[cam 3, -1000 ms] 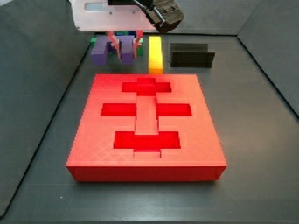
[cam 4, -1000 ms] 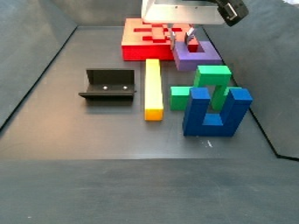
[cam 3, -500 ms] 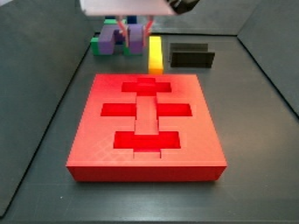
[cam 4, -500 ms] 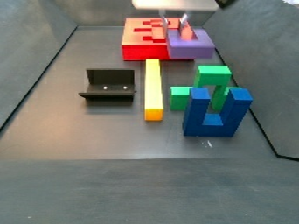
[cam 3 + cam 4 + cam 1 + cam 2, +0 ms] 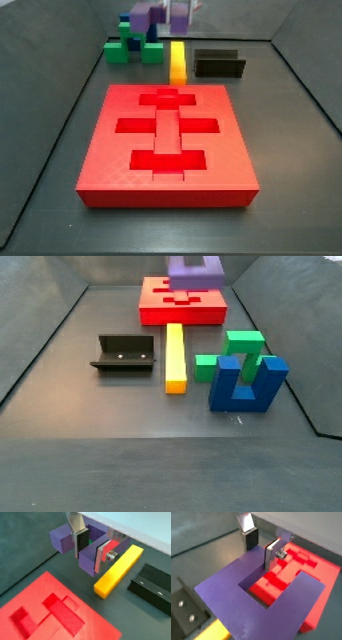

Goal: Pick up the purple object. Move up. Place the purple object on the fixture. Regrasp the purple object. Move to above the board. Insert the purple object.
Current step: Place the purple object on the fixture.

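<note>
A: Dark grey floor with dark walls all round. Side view?

B: Board [image 5: 166, 135] lies flat mid-floor, long axis running away from camera. Purple object [image 5: 168, 15] is lifted at the top edge, cropped; only gripper fingers visible. Yellow bar [image 5: 178, 60] and fixture [image 5: 221, 64] sit beyond the board's far edge, green block [image 5: 124, 48] toward the far left corner.

A: Other side view?

B: Purple object [image 5: 195, 267] again cut off at the top, above the board's [image 5: 183, 301] far end. Fixture [image 5: 123, 353], yellow bar [image 5: 174, 356], green block [image 5: 237, 353] and blue block [image 5: 247, 383] are on the floor nearer the camera.

A: Wrist views?

B: Gripper [image 5: 92, 544] is clamped on one prong of the purple object [image 5: 73, 541], fingers [image 5: 102, 554] either side. Yellow bar [image 5: 119, 569], fixture [image 5: 151, 587] and board [image 5: 53, 612] lie below. Closer view: gripper [image 5: 261, 548] pinches a prong of the purple object [image 5: 228, 597], notch opening over the board [image 5: 302, 567]; fixture [image 5: 186, 610] partly cut off.
</note>
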